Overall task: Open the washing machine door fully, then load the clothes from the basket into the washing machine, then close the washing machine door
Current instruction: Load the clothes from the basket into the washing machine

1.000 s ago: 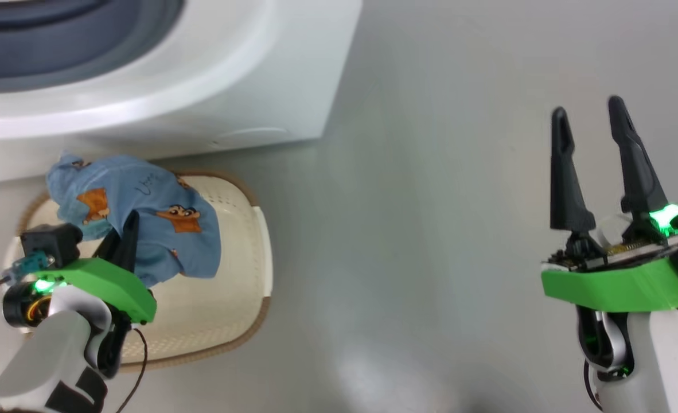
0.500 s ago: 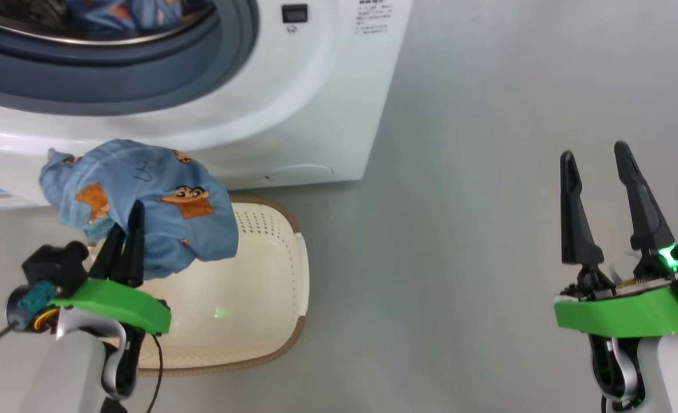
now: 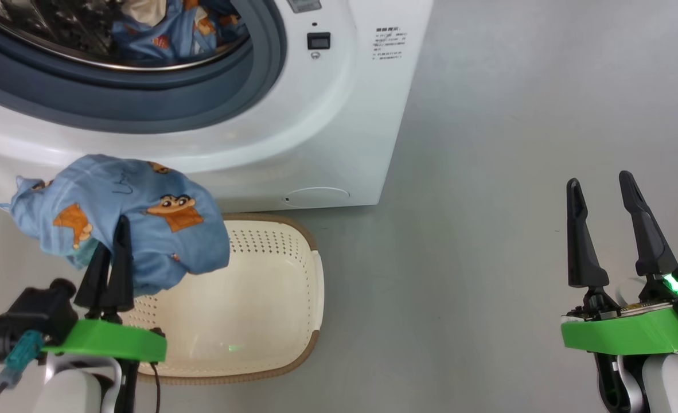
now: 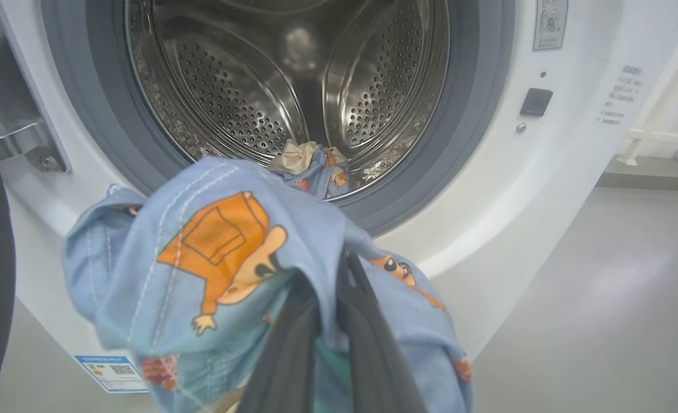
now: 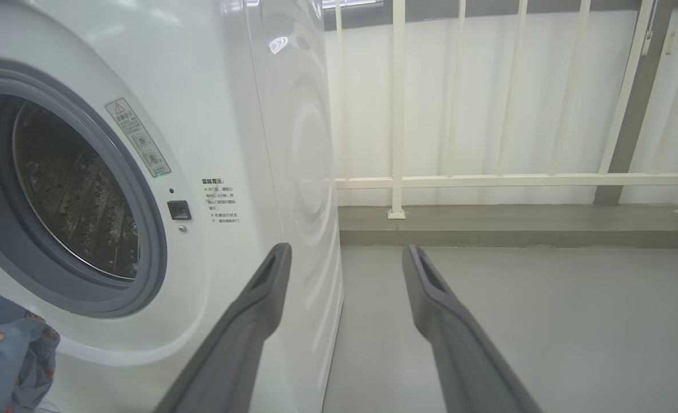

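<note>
Light blue cartoon-printed fabric clothes [image 3: 144, 229] pinched in the closed jaws of the left gripper [image 3: 112, 235] above the cream perforated plastic basket [image 3: 293, 275], before the white boxy washing machine [image 3: 339, 115]; right gripper [image 3: 599, 179] jaws spread wide, empty.

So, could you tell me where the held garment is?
Head view, left: the garment hangs pinched in the left gripper, over the basket, before the washing machine.
</note>
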Tool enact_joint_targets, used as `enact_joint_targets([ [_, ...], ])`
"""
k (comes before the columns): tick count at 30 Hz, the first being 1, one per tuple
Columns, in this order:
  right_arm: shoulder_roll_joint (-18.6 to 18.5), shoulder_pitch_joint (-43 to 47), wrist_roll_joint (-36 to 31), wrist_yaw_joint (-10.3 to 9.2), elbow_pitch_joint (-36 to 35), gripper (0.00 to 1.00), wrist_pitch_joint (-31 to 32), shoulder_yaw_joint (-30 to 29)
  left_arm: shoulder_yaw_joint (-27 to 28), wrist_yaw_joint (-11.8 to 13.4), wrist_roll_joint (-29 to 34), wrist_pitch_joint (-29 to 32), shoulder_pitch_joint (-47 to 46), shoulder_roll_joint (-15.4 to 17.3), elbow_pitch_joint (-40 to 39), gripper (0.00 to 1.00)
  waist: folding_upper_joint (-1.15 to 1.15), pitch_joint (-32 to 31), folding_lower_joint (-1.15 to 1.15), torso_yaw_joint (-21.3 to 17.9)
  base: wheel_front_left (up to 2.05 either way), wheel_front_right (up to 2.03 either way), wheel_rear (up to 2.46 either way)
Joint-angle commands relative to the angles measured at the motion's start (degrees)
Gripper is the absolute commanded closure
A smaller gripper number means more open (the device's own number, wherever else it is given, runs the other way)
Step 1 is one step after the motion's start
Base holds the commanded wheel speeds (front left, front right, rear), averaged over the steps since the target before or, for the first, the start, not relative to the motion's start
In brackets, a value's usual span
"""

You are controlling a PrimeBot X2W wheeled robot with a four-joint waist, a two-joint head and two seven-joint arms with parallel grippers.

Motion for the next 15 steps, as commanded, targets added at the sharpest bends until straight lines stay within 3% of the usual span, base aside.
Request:
enact_joint_targets([
  [1, -0.5, 1.0, 0.0, 0.41, -1.2, 0.0, -0.3, 1.2, 2.8, -0.1, 1.1, -0.4, 1.3, 0.8, -3.1, 1.0, 0.0, -0.4, 0.0, 0.2, 0.0, 0.0, 0.0],
  [15, -0.2, 1.7, 0.0, 0.41, -1.3, 0.0, -0.3, 1.1, 5.3, -0.2, 2.2, -0.4, 7.0, -0.7, -9.3, 1.0, 0.0, -0.9, 0.0, 0.1, 0.0, 0.0, 0.0],
])
